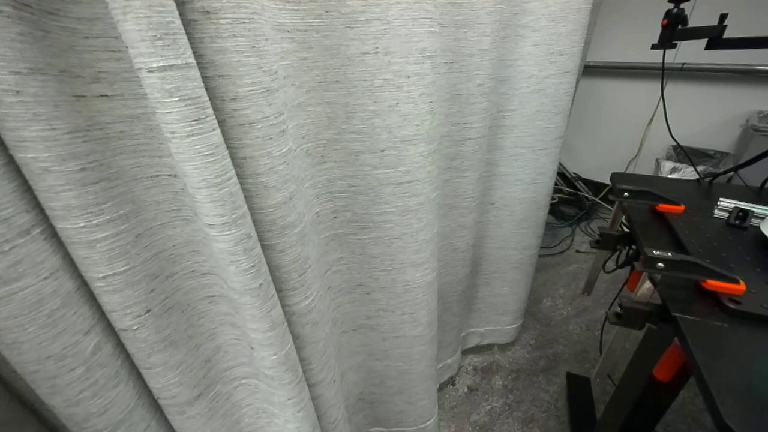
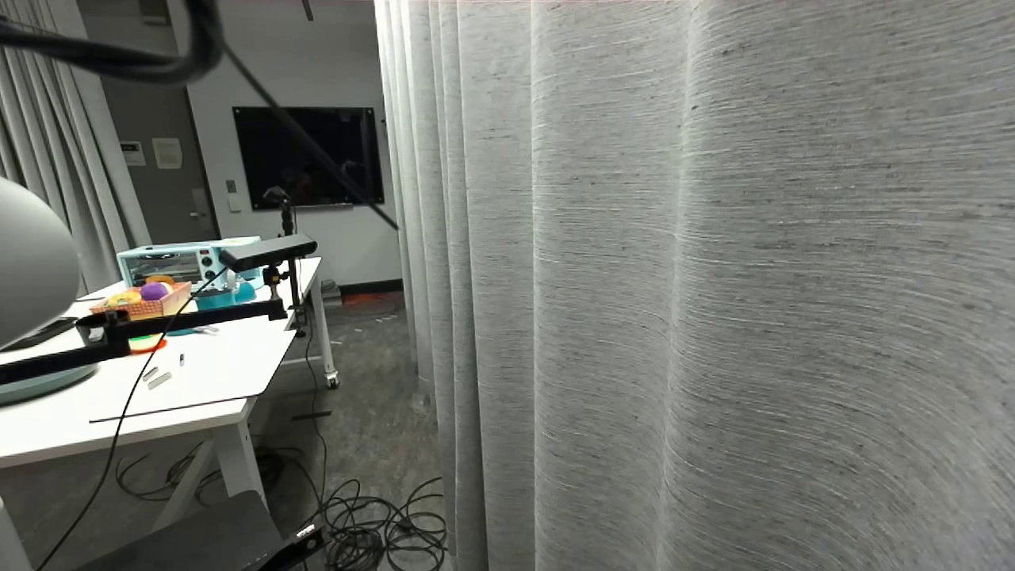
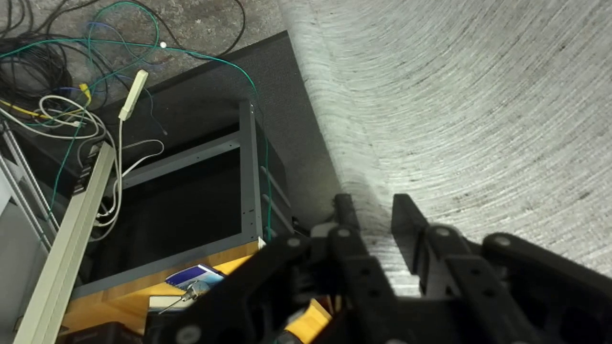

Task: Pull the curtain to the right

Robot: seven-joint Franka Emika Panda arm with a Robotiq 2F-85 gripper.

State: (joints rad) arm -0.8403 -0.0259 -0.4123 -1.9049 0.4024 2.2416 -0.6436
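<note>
The light grey curtain hangs in deep vertical folds and fills most of an exterior view. It also fills the right half of another exterior view. In the wrist view the curtain covers the right side, with its edge running down to the fingers. My gripper is partly open, with a gap between the fingertips. Curtain fabric shows in that gap; whether it lies between the fingers or just beyond them I cannot tell. The gripper does not show in either exterior view, where the curtain fills much of the picture.
A black table with orange-tipped clamps stands right of the curtain. Cables lie on the floor beside a white table. The wrist view shows a grey cabinet, a power strip and tangled cables.
</note>
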